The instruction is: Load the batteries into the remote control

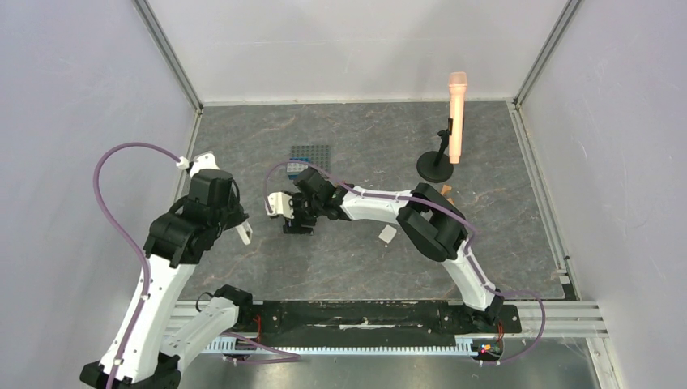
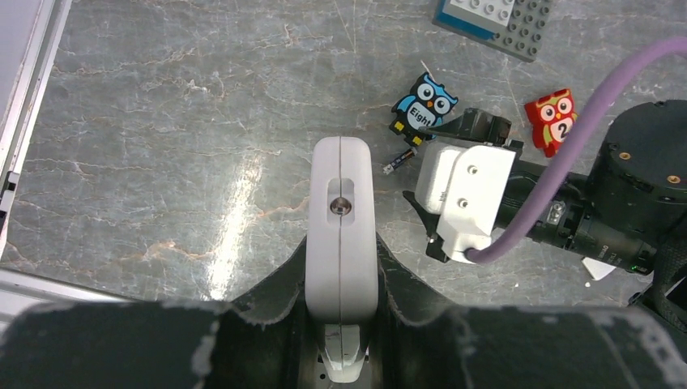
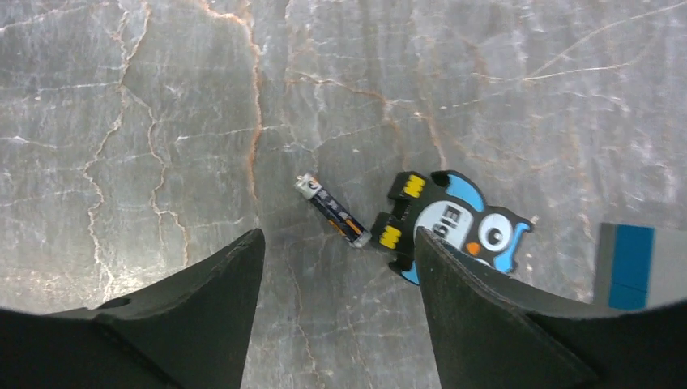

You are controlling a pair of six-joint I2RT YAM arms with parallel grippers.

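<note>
My left gripper [image 2: 343, 271] is shut on the white remote control [image 2: 342, 211], held edge-on above the table; in the top view its white end [image 1: 244, 232] sticks out of the jaws. One dark battery [image 3: 332, 211] lies on the table, its end close to a blue owl toy [image 3: 454, 223]. My right gripper [image 3: 337, 243] is open and hangs just above the battery, one finger on each side and not touching it. The left wrist view also shows the battery [image 2: 400, 159] beside the right gripper [image 2: 474, 128]. A second battery is not in view.
A red owl toy [image 2: 551, 120] lies right of the blue owl [image 2: 424, 104]. A grey and blue brick plate [image 1: 312, 154] sits behind the right gripper [image 1: 296, 219]. A small white piece [image 1: 387, 234] lies mid-table. A peach microphone on a black stand [image 1: 456, 117] stands at the back right.
</note>
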